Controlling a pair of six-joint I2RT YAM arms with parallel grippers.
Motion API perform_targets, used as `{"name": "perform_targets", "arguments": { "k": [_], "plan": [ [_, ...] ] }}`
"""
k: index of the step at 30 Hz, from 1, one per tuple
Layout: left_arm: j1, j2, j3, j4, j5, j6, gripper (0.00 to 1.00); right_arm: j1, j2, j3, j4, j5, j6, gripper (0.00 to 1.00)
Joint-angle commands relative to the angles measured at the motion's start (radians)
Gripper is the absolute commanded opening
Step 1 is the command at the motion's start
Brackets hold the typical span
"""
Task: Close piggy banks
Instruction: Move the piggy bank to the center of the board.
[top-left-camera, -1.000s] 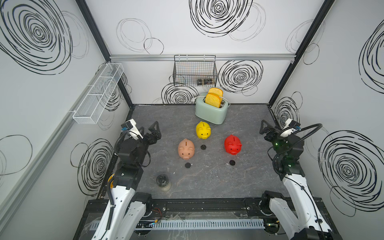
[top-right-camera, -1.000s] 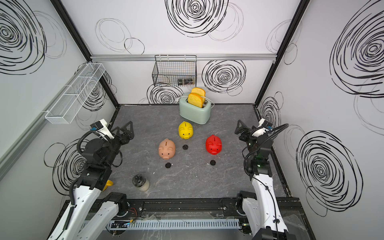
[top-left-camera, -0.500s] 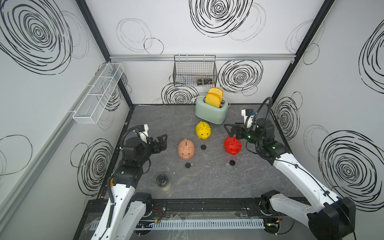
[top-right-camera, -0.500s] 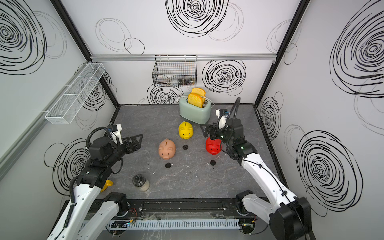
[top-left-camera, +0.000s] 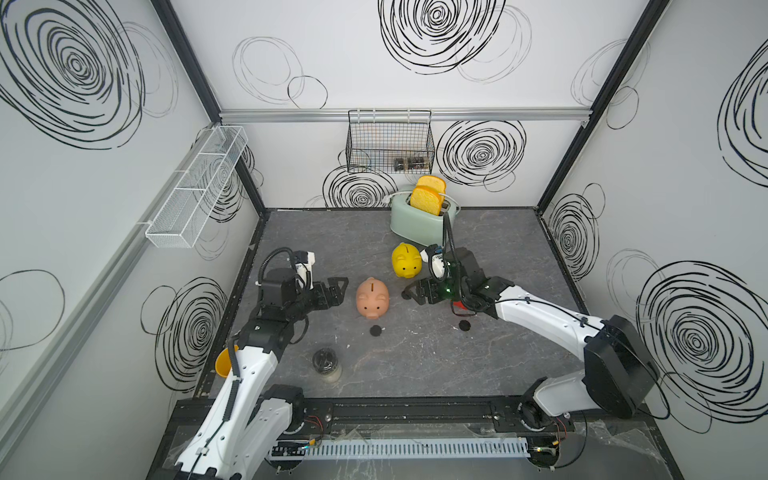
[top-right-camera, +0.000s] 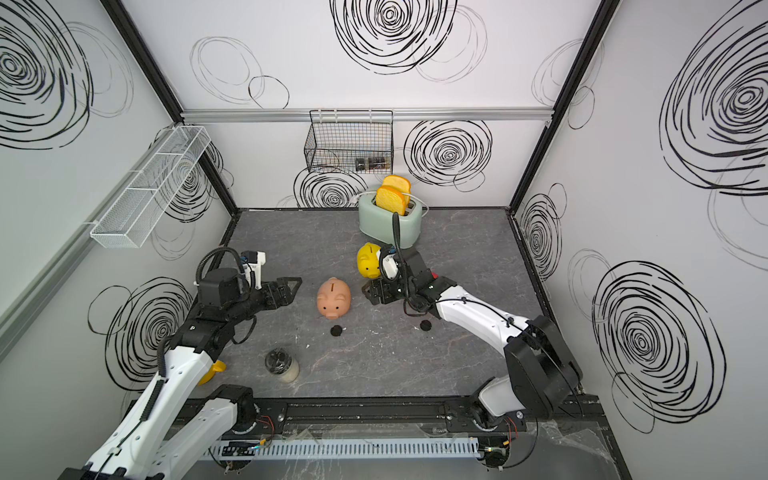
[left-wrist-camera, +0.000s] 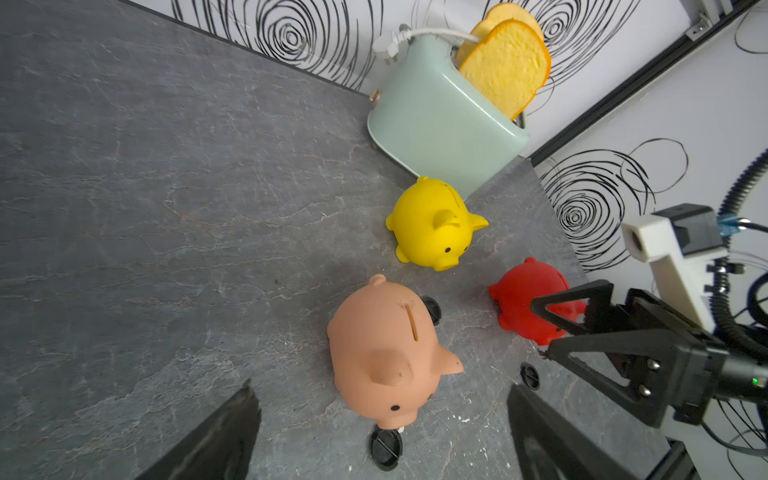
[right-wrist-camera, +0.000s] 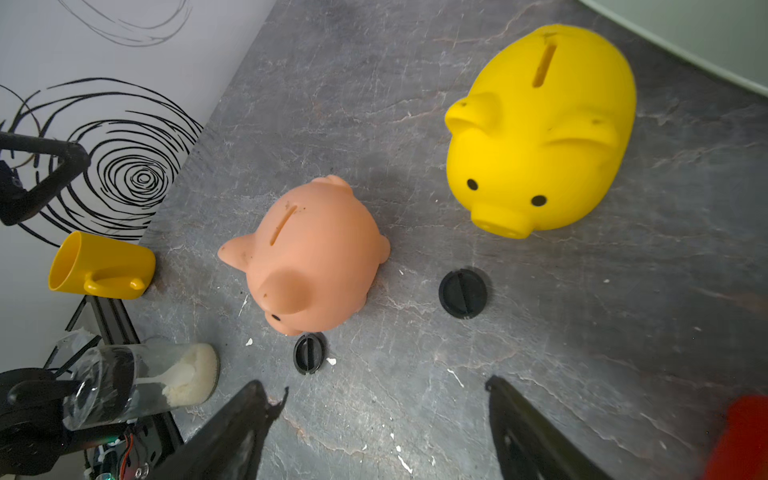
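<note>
Right gripper (top-left-camera: 412, 294): swung in from right wall, jaws apart, now above black plug (right-wrist-camera: 462, 293) between pink piggy bank (top-left-camera: 372, 297) and yellow piggy bank (top-left-camera: 405, 260). Red piggy bank (left-wrist-camera: 528, 305): right, beneath that arm. Left gripper (top-left-camera: 338, 289): apart, advanced toward pink. Plug pickup likely; banks judged unclosed.

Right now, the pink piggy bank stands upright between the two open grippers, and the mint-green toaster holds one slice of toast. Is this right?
Not quite: the mint-green toaster holds two slices of toast, as the left wrist view shows. The rest holds: the pink piggy bank stands upright between the open left gripper and right gripper.
</note>
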Motion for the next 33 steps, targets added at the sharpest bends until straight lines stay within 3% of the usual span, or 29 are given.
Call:
{"name": "perform_targets", "arguments": {
  "k": [1, 5, 9, 14, 33],
  "plan": [
    [-0.074, 0.046, 0.000, 0.057, 0.041, -0.017, 0.96, 0.011, 0.023, 0.023, 0.043, -0.018, 0.014, 0.83],
    [-0.219, 0.117, 0.046, 0.033, -0.101, -0.017, 0.96, 0.013, 0.045, 0.040, 0.034, -0.011, 0.019, 0.83],
    [-0.265, 0.167, 0.054, 0.045, -0.172, -0.058, 0.96, 0.011, 0.040, 0.033, 0.041, -0.005, 0.021, 0.83],
    [-0.271, 0.240, 0.065, 0.096, -0.189, -0.097, 1.00, 0.011, 0.053, 0.024, 0.057, -0.013, 0.021, 0.82],
    [-0.285, 0.397, 0.083, 0.170, -0.196, -0.134, 0.77, 0.014, 0.092, 0.035, 0.047, -0.028, 0.041, 0.78]
  ]
}}
